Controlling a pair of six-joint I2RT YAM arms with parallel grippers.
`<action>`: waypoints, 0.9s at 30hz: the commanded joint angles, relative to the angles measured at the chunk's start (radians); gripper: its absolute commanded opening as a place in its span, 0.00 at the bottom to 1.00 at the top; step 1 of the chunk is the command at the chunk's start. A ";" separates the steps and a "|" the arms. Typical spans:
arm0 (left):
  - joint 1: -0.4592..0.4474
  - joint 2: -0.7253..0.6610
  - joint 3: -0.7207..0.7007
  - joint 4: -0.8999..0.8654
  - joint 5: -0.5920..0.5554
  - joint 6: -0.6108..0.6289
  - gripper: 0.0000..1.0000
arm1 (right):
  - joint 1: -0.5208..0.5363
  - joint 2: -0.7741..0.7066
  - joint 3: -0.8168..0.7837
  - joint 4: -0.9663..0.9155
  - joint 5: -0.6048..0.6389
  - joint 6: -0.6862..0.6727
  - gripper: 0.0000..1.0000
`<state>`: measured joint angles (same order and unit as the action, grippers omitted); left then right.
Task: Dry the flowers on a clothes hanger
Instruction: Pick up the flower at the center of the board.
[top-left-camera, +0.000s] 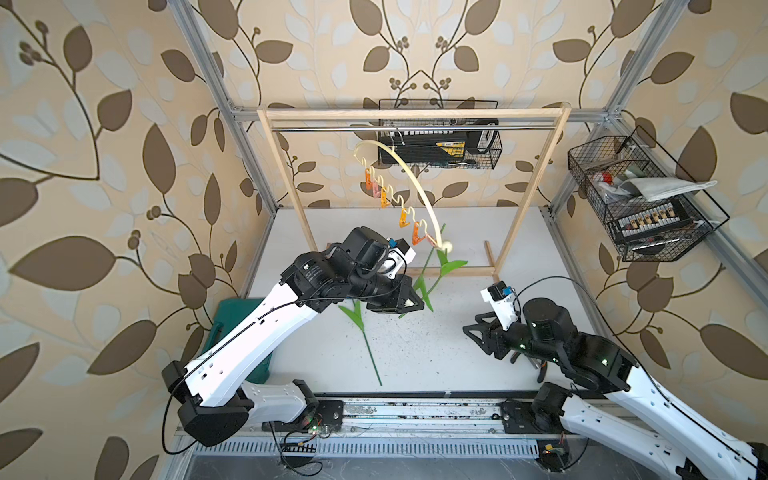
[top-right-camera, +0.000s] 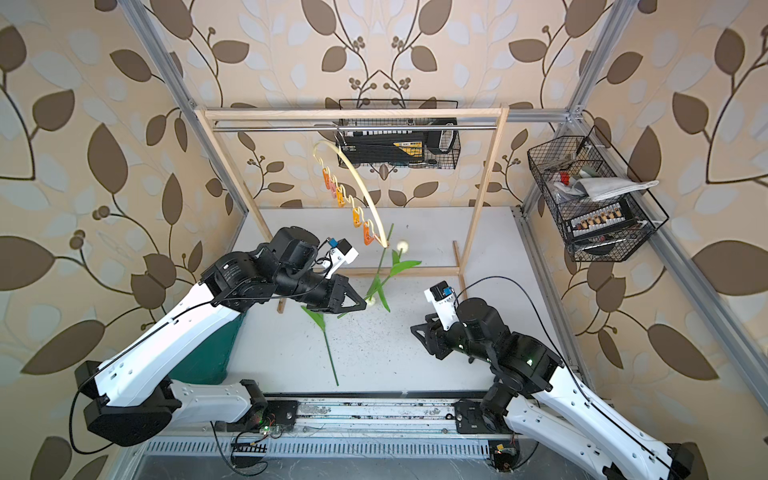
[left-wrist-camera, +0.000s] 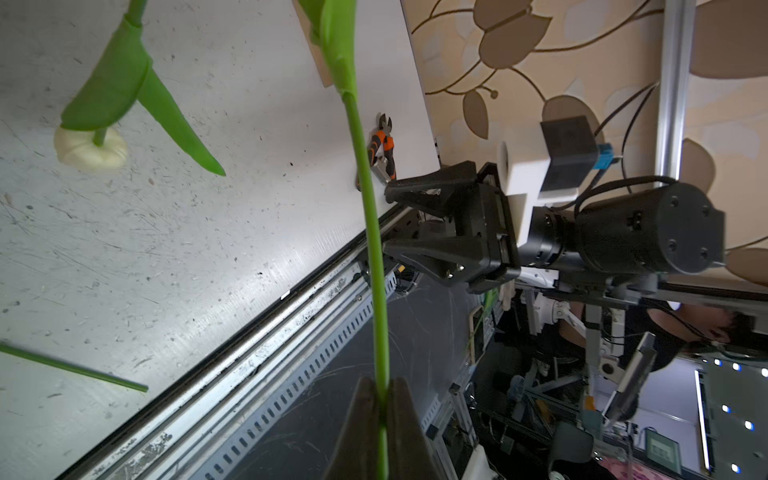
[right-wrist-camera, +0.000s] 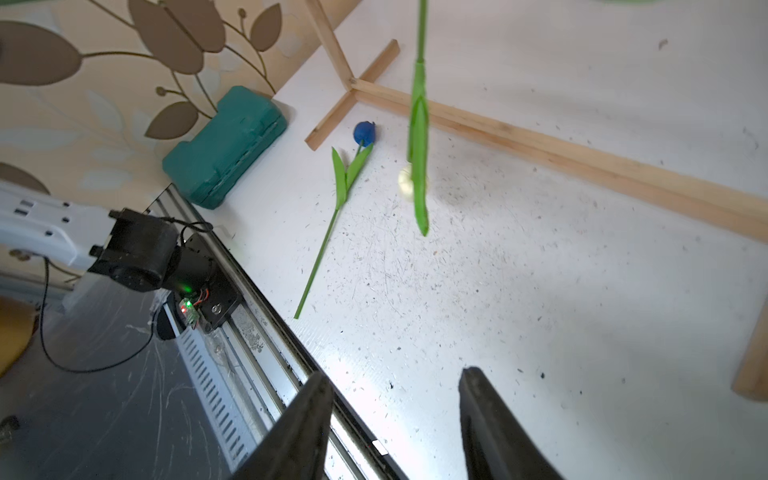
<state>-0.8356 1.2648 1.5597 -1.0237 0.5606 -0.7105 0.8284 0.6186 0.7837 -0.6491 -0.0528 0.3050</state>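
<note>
Left fingers: clenched on a cream tulip, low on its stem.
Stem axis: slants up from your grip toward the clothes hanger, whose lowest orange clip hangs just above; this arm is nearer.
Right fingers: released, empty, well apart.

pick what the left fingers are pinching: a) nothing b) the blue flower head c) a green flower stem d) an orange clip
c: in the left wrist view the left fingers are shut on a thin green stem.
</note>
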 joint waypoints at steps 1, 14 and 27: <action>0.006 0.010 0.038 -0.062 0.197 -0.035 0.00 | 0.051 -0.067 0.014 0.113 0.006 -0.164 0.51; 0.026 0.065 0.066 -0.192 0.354 -0.038 0.00 | 0.329 0.127 0.238 0.125 0.213 -0.386 0.48; 0.027 0.033 0.028 -0.218 0.388 -0.049 0.00 | 0.410 0.263 0.261 0.110 0.379 -0.506 0.40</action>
<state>-0.8173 1.3319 1.5929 -1.2327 0.9031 -0.7658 1.2335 0.8719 1.0325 -0.5312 0.2745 -0.1646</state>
